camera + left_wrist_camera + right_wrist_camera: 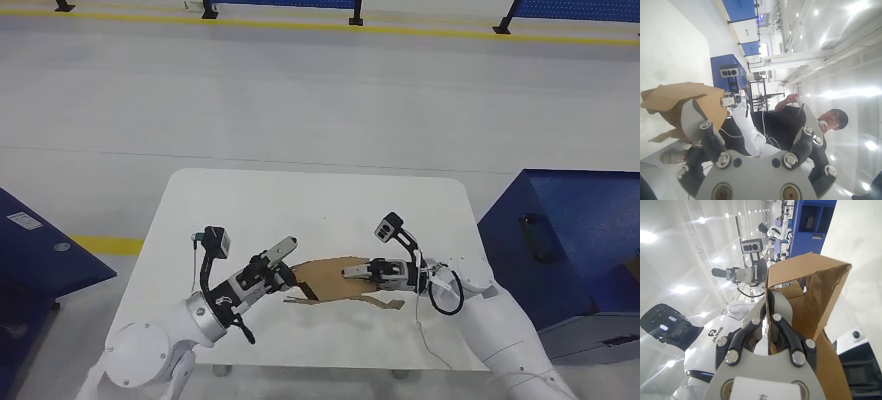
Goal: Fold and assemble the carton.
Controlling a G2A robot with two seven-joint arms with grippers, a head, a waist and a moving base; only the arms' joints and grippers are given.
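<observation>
Your right gripper was clamped on one wall edge of the carton — a finger on each face of the cardboard. Your left gripper had its fingers spread wide; one finger sat right at the carton's outer face, the other stood clear in the air. The carton was half-opened between both grippers, brown, flaps loose — over the front part of the white table, roughly mid-width.

White table on grey floor. Blue cabinet near its right side, blue box to the left. Yellow line far across.
</observation>
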